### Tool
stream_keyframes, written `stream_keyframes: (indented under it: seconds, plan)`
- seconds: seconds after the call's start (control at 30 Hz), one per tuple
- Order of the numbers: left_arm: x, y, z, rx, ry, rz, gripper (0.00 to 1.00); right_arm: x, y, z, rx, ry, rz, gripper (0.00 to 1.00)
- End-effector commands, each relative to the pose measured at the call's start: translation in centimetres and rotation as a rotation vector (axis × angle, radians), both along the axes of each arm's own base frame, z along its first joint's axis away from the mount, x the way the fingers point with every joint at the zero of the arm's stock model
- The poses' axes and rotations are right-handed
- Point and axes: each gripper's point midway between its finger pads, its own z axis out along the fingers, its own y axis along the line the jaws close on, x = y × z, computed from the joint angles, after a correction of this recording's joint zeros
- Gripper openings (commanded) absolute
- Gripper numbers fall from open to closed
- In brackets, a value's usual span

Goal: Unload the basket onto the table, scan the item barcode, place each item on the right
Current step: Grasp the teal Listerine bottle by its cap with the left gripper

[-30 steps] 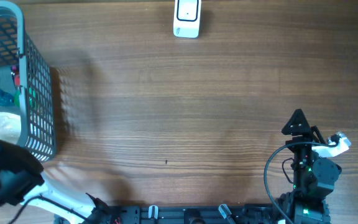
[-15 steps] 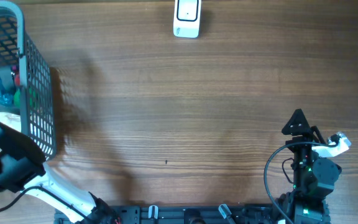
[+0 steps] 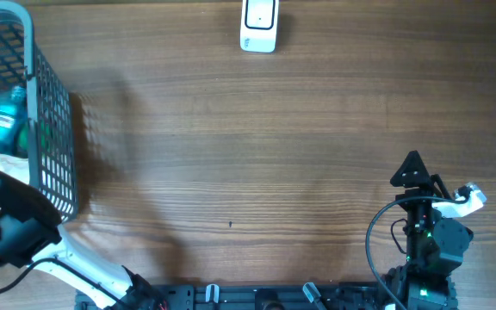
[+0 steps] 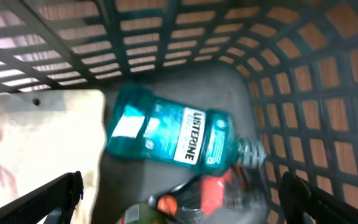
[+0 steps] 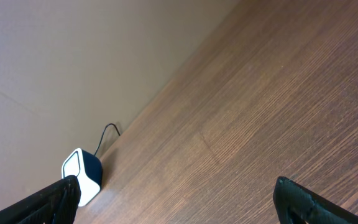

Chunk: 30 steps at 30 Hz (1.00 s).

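Inventory as I read it from the operator's station:

1. Basket (image 3: 54, 129): grey plastic lattice with square openings and a rounded rim. It sits at the upper left of the overhead frame.
2. Bottle (image 4: 173, 134), the task item: clear teal plastic, flat-sided, with a glossy white-and-blue Listerine label. It lies on its side on the basket floor, neck toward the right of the left wrist frame.
3. Packet (image 4: 36, 143): cream, flat and matte, just left of the bottle.
4. Orange piece (image 4: 213, 190): below the bottle, too blurred for me to identify.
5. Left gripper (image 4: 179, 199): black fingers spread wide and empty, above the bottle.
6. Scanner (image 3: 258, 24): white rounded block with a thin black cable. It stands at the top centre of the overhead frame, well apart from the basket.
7. Right gripper (image 5: 179, 199): fingers wide, holding nothing, over the table.
8. Table (image 3: 274, 155): brown wood grain.
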Motion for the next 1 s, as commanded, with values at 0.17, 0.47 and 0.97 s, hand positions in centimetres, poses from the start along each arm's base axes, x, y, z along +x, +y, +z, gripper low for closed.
stream_keyframes:
  seconds: [0.17,0.47,0.97]
  plan:
    - [-1.3,0.8,1.0,-0.009,-0.021,0.021,1.00,-0.1,-0.4,0.3,-0.024,-0.007,-0.019,1.00]
    - [2.2,-1.6,1.3,0.057,0.031,-0.227,1.00,-0.1,-0.4,0.3,-0.024,-0.007,-0.019,1.00]
    - [3.5,-1.4,1.0,0.241,0.310,-0.768,1.00,-0.1,-0.4,0.3,-0.024,-0.007,-0.019,1.00]
